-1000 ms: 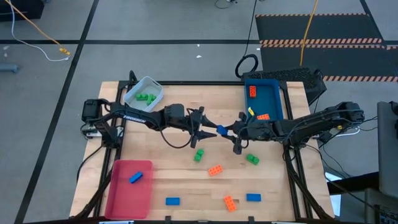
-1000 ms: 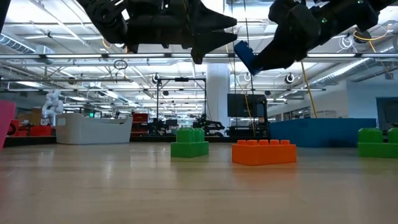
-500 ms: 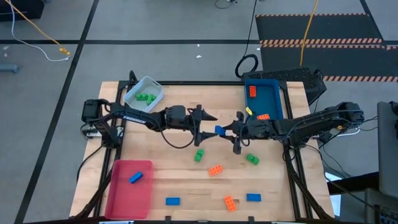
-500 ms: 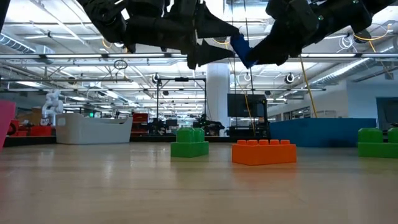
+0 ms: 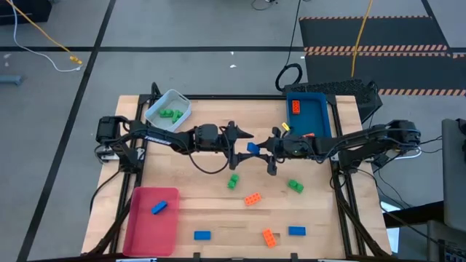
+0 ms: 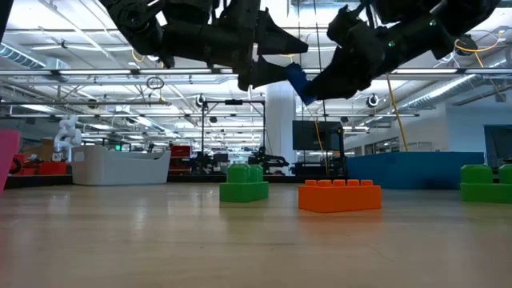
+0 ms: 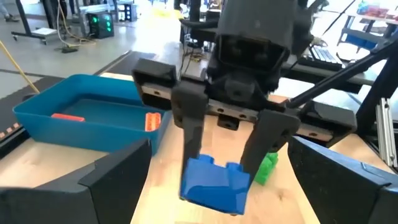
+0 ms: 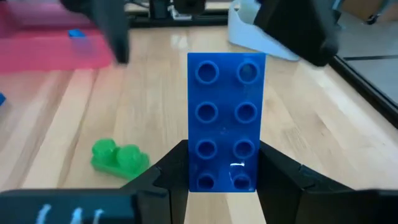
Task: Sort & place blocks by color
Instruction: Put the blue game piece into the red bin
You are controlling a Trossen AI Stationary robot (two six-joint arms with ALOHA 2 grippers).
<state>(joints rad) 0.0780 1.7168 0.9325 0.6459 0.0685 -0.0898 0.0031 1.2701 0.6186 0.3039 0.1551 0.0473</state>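
High view: I see right gripper [image 5: 256, 149] pinching blue block [image 5: 253, 148] mid-table, above wood; left gripper [image 5: 240, 144] spread around it, not touching.
Low view: blue block [image 6: 298, 81] tilted, held high between both arms.
Left wrist view: block [image 7: 215, 183] hangs from right fingers [image 7: 194, 130].
Right wrist view: block [image 8: 226, 120] long, two-by-four studs, clamped at near end.

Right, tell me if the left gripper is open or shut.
Open. The left gripper has its fingers spread on either side of the blue block, which the right gripper holds out to it.
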